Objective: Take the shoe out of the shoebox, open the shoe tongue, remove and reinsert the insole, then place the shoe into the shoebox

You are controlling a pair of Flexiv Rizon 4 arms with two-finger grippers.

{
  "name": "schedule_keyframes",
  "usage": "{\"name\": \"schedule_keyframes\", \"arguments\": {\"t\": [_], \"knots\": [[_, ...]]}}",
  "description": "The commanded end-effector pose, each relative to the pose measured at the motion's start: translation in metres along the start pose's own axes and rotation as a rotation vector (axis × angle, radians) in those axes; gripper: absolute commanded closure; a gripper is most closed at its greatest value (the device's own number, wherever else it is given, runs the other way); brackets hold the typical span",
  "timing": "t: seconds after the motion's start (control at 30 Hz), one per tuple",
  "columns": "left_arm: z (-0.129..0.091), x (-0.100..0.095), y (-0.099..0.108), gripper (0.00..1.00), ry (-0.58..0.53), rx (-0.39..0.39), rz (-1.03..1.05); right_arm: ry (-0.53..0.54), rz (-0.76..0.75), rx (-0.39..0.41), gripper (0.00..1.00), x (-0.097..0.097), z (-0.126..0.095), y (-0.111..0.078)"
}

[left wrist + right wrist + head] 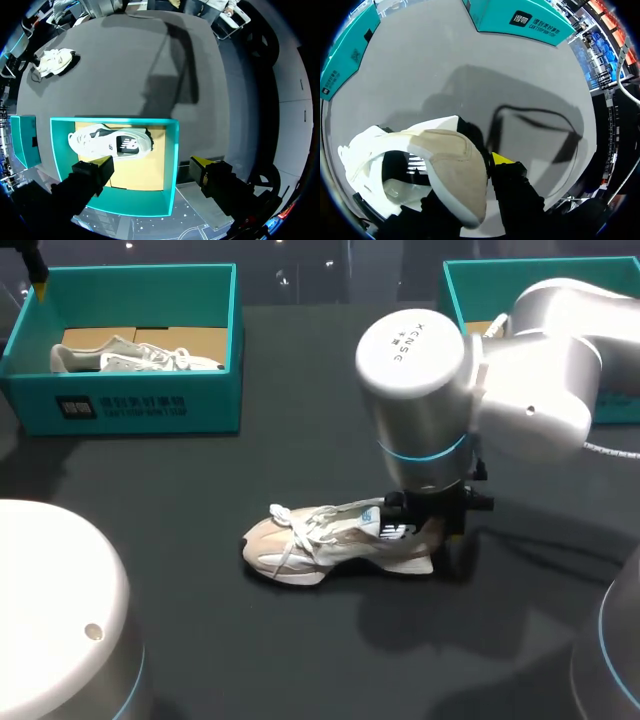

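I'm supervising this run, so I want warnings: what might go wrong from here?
The right gripper sits at the heel alone, so the shoe may swing or tip if lifted. Its loose laces trail by the toe and might snag. The left shoebox already holds another shoe, leaving less room.

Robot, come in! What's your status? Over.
Left gripper: jaws open, over the left shoebox. Shoe on the table, right gripper at its heel. Nothing blocking it.

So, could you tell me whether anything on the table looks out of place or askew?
Nothing looks damaged or spilled. The shoe on the table has loose laces trailing over its side, and the second shoe sits upright in the left shoebox.
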State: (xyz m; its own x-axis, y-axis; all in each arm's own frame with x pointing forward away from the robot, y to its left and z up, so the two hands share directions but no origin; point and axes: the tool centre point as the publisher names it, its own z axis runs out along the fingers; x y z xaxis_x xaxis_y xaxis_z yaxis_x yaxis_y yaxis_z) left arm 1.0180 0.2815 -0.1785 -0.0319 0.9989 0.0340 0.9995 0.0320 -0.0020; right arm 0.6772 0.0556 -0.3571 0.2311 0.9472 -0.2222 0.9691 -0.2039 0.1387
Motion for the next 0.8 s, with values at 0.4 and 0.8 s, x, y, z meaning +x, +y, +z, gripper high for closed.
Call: {"name": "schedule_keyframes", "arguments": {"t": [0.4,0.8], "knots": [[0.0,0.0,0.0,0.0,0.001,0.0,0.001,0.009,-0.057,0.014,1.0,0.015,0.017,0.004],[0.0,0.0,0.0,0.0,0.001,0.0,0.001,0.028,-0.061,0.039,0.53,0.014,0.019,0.005]]}}
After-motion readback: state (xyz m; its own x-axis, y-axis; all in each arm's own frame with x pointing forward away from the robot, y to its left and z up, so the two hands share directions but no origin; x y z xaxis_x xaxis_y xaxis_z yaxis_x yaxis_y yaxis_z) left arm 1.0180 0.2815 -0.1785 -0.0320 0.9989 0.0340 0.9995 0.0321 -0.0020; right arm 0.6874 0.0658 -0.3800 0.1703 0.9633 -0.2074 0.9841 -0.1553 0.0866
